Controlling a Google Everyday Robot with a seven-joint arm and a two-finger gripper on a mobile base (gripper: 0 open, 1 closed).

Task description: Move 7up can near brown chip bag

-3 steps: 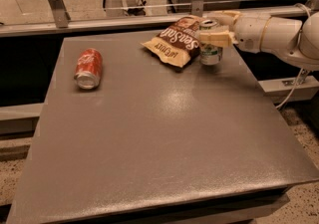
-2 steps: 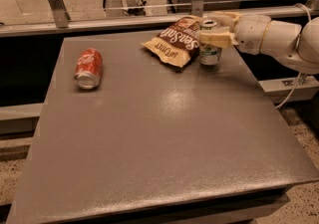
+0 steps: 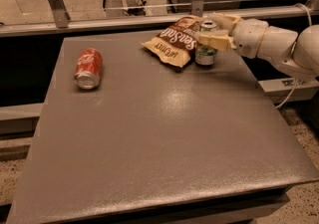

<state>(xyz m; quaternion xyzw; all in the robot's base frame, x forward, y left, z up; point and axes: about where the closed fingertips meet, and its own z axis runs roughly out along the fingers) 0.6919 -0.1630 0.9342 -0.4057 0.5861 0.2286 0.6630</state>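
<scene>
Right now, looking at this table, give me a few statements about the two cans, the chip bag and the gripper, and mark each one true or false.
1. The 7up can stands upright just right of the brown chip bag. True.
2. The red cola can stands upright. False: it lies on its side near the left edge of the table.
3. The gripper is at the 7up can, reaching in from the right. True.
4. The brown chip bag lies at the table's near edge. False: it lies at the far edge.
5. The red cola can touches the chip bag. False: bare tabletop separates them.
</scene>
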